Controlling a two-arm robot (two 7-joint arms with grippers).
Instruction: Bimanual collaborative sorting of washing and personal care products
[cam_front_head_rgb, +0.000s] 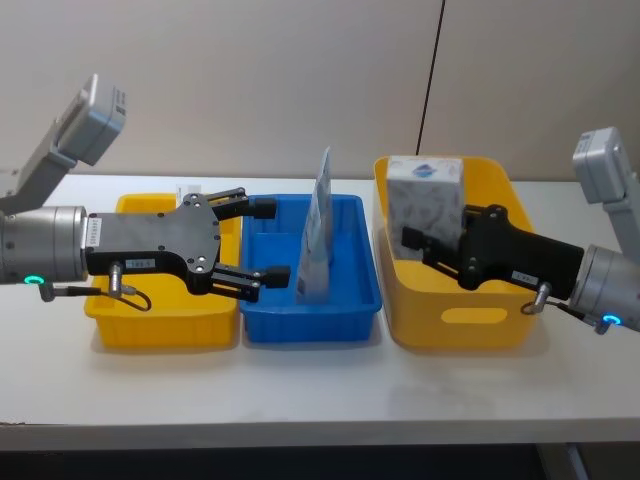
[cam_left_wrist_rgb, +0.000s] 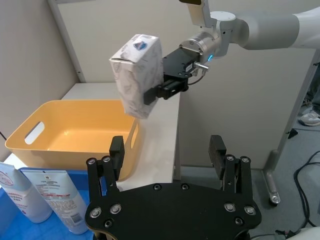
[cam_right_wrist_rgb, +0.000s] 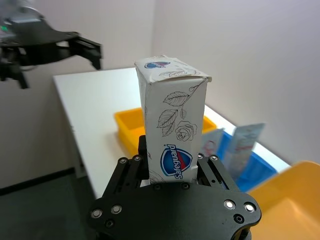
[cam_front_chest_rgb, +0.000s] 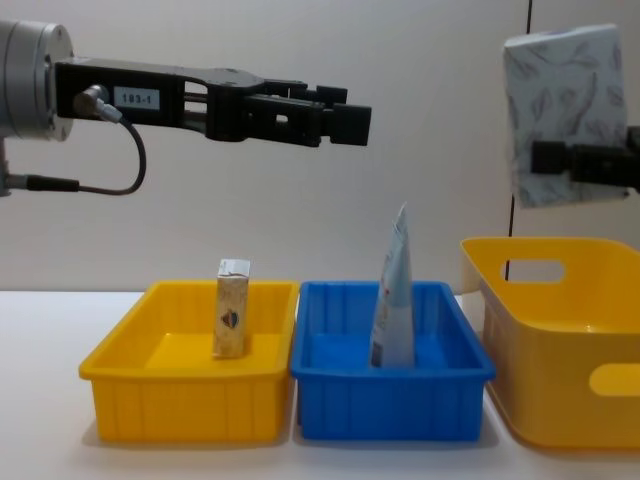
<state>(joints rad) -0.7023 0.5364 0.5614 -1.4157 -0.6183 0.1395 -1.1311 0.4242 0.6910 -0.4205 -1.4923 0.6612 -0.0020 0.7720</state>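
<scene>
My right gripper (cam_front_head_rgb: 428, 232) is shut on the white block-shaped pack (cam_front_head_rgb: 425, 198) with grey leaf marks and a blue label, holding it upright in the air above the large yellow bin (cam_front_head_rgb: 455, 318). The pack (cam_front_chest_rgb: 560, 110) hangs well clear of that bin's rim (cam_front_chest_rgb: 545, 250). My left gripper (cam_front_head_rgb: 272, 240) is open and empty, high over the edge between the small yellow bin (cam_front_head_rgb: 165, 330) and the blue bin (cam_front_head_rgb: 310, 322). The small beige carton (cam_front_chest_rgb: 232, 308) stands in the small yellow bin. A pale blue tube (cam_front_chest_rgb: 393, 295) stands in the blue bin.
Three bins stand side by side on the white table (cam_front_head_rgb: 320, 385). The large yellow bin (cam_left_wrist_rgb: 75, 135) has nothing inside. Pale tubes (cam_left_wrist_rgb: 50, 200) show close below my left gripper (cam_left_wrist_rgb: 167, 150). A wall stands behind the table.
</scene>
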